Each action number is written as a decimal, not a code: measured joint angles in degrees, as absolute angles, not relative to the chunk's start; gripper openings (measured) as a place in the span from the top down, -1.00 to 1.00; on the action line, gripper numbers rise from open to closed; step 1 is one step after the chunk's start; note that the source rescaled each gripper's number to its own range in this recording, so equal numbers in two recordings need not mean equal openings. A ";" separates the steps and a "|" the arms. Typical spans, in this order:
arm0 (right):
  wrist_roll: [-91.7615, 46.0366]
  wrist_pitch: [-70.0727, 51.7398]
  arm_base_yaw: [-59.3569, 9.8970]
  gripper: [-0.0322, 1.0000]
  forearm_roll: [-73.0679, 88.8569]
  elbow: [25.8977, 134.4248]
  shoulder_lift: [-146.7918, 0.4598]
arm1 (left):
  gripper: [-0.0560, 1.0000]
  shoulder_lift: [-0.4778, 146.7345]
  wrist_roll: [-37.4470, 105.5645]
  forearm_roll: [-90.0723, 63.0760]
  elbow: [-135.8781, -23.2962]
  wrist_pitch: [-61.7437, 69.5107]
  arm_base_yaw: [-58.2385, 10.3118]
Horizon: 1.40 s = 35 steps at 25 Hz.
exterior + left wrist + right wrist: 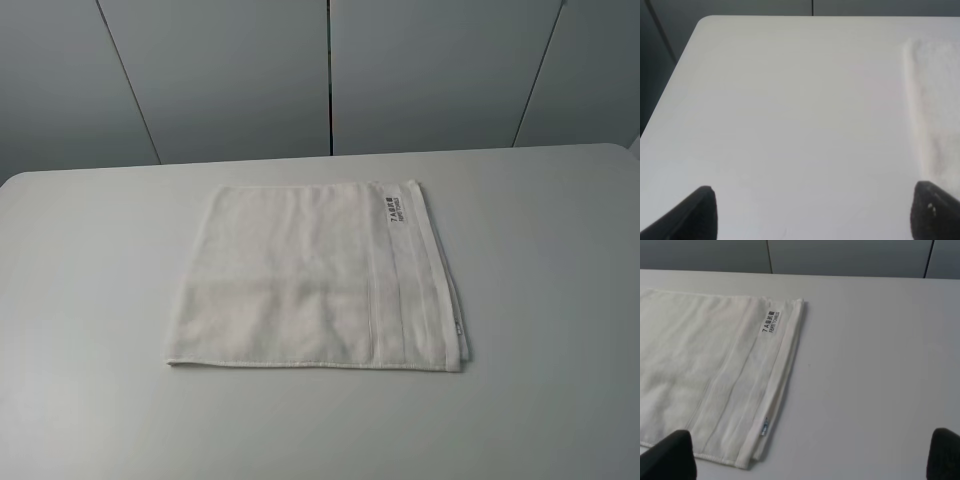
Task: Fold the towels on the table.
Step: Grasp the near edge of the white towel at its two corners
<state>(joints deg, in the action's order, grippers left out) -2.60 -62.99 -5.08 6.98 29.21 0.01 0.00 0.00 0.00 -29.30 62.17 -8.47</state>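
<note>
A white towel (310,275) lies flat near the middle of a plain white table (90,320), seen from above; its small printed label (393,210) faces up beside a woven stripe (405,290) along the right side. Stacked layers show at the right edge, so it looks folded at least once; further folds may remain. The left gripper (817,215) hangs over bare table beside the towel, spread wide and empty; the right gripper (810,455), likewise spread and empty, hovers short of the towel on the label side.
</note>
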 joint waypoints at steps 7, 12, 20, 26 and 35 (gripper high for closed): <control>-2.60 -62.99 -5.08 -1.00 6.98 29.21 0.01 | -0.98 0.00 0.00 0.00 -29.30 62.17 -8.47; -2.60 -62.99 -5.08 -1.00 6.98 29.21 0.01 | -0.98 0.00 0.00 0.00 -29.30 62.17 -8.47; -2.60 -62.99 -5.08 -1.00 6.98 29.21 0.01 | -0.98 0.00 0.00 0.00 -29.30 62.17 -8.47; -2.60 -62.99 -5.08 -1.00 6.98 29.21 0.01 | -0.98 0.00 0.00 0.00 -29.30 62.17 -8.47; -2.60 -62.99 -5.08 -1.00 6.98 29.21 0.01 | -0.98 0.00 0.00 0.00 -29.30 62.17 -8.47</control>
